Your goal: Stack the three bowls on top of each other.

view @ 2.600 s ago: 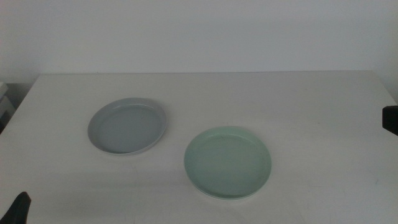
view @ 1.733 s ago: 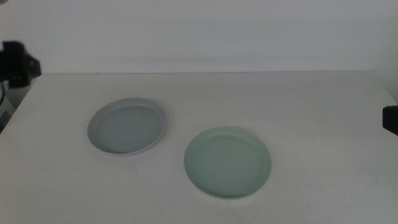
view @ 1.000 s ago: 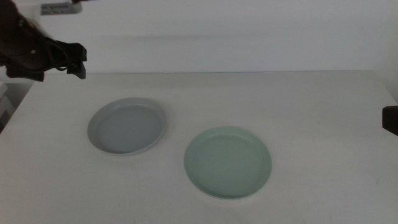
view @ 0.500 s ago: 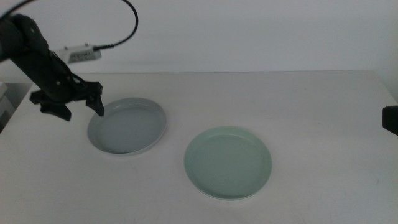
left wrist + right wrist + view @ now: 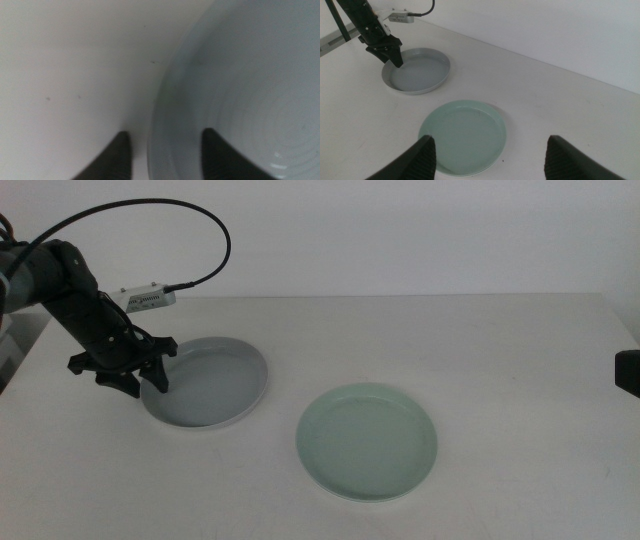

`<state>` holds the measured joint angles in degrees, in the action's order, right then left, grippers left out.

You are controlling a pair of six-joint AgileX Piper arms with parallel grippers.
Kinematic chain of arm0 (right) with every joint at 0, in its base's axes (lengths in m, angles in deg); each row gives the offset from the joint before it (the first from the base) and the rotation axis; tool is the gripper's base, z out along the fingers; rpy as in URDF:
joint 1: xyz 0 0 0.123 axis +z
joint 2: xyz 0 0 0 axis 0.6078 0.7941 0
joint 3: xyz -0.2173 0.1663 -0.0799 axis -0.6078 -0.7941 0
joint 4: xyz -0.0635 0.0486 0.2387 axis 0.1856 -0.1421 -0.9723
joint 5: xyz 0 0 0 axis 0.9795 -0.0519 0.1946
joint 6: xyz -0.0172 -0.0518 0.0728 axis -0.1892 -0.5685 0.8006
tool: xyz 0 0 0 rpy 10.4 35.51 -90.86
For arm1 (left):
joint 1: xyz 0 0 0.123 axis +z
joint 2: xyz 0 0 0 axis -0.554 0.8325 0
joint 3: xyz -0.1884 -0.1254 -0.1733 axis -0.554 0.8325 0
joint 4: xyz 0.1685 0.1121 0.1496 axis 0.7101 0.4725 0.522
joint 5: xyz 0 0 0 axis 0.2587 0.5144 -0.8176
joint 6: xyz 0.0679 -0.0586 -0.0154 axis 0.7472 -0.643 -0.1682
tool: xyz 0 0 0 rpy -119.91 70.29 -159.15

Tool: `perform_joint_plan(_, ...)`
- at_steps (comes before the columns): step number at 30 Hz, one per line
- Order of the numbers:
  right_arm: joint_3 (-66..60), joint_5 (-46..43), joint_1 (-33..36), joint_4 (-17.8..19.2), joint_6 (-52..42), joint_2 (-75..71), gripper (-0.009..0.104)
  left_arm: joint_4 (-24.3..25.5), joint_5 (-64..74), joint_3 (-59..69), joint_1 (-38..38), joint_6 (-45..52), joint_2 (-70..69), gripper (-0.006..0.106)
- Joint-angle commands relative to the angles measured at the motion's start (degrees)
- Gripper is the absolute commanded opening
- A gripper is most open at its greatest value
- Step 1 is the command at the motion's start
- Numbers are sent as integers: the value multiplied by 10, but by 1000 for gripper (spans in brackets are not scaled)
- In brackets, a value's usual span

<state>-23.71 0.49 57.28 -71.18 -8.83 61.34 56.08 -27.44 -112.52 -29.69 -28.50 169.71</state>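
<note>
Straddling the grey-blue bowl's [image 5: 207, 381] rim, left tool [image 5: 136, 382] open.

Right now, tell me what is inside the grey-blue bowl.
The grey-blue bowl holds nothing loose; one jaw of the open left gripper reaches inside its rim, the other outside. Underneath is hidden.

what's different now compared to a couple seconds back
The left gripper has come in from the table's left side and dropped to the grey-blue bowl, open jaws astride its near-left rim. Both bowls, including the mint green bowl, and the right gripper stayed put.
</note>
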Motion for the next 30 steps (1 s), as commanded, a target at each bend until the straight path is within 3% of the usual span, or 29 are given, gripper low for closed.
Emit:
perform_joint_plan(1,13,-40,-1,0,-2,1,55,-12,-1,-15,0,1,-26,30)
perform_joint_plan(4,13,-40,-1,0,-2,1,55,-13,-1,-15,0,2,-32,1)
perform_joint_plan(16,13,-40,-1,0,-2,1,55,-11,46,1,-18,2,-184,0)
perform_joint_plan(22,13,-40,-1,0,-2,1,55,-9,43,46,-112,-9,-258,0)
perform_joint_plan(30,13,-40,-1,0,-2,1,55,-9,12,47,-246,-55,-240,0)
